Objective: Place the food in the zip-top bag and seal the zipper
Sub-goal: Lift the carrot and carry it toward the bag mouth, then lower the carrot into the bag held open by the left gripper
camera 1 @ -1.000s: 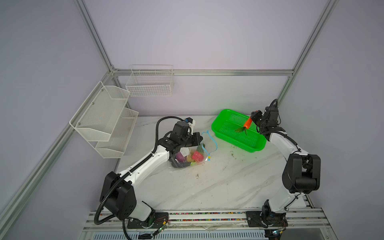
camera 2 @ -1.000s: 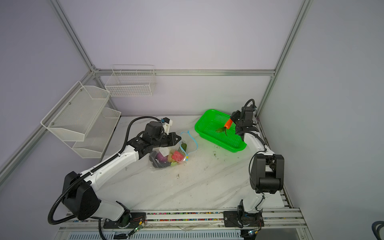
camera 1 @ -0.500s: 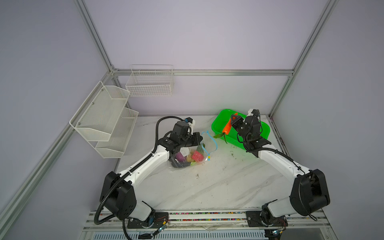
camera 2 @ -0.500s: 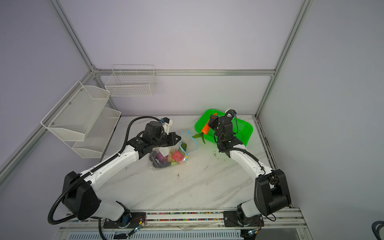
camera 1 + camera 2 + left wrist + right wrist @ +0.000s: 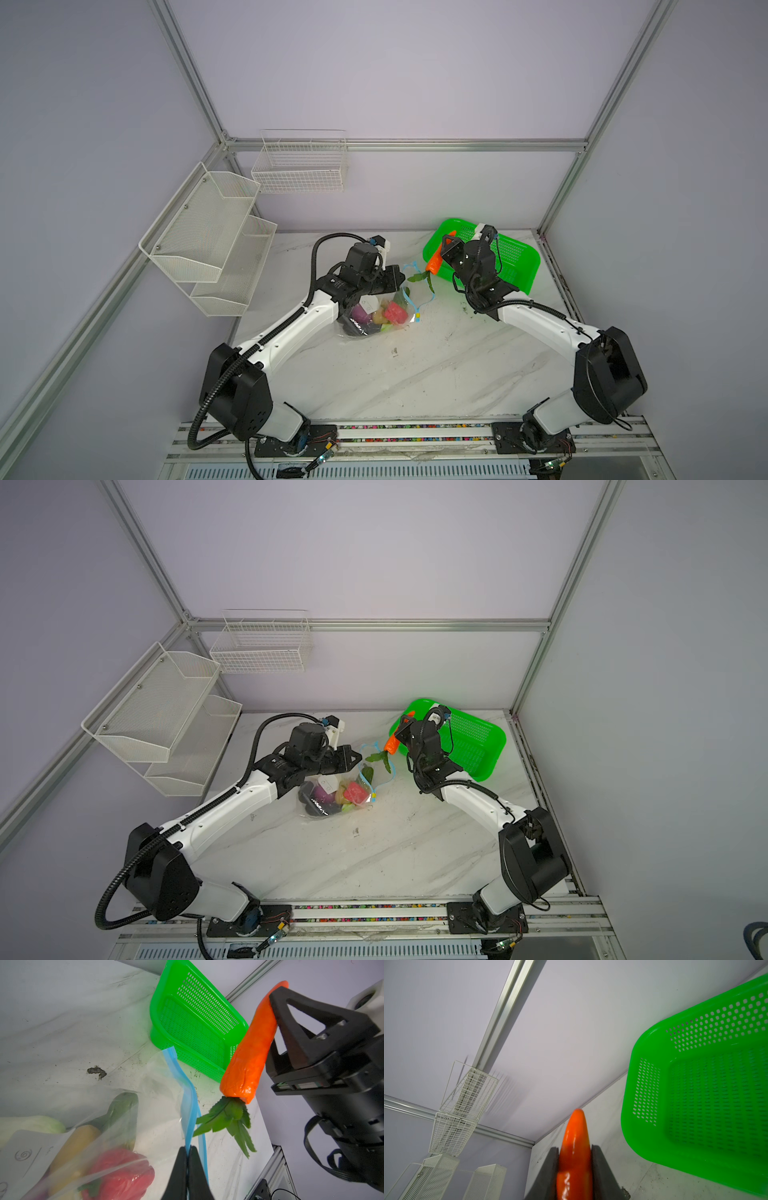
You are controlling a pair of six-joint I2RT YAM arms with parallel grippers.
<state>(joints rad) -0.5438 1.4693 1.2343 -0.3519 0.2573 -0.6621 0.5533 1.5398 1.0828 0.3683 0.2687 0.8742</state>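
Orange carrot (image 5: 249,1047), green-leaved; bright green perforated basket (image 5: 515,257); clear bag (image 5: 158,1088) edged with light-blue zipper (image 5: 189,1109); white table (image 5: 415,374) veined grey; white wire racks (image 5: 299,174).

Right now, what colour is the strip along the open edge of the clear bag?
Light blue: the zipper shows clearest in the left wrist view.

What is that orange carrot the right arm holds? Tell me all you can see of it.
The carrot is a toy, glossy orange and plastic-looking, slightly wrinkled, with floppy green leaves at its thick end. The right gripper clamps its narrow half, with the pointed tip sticking out past it. It hangs in the air, tilted, leaves downward, at the open mouth of the zip-top bag, close to the green basket.
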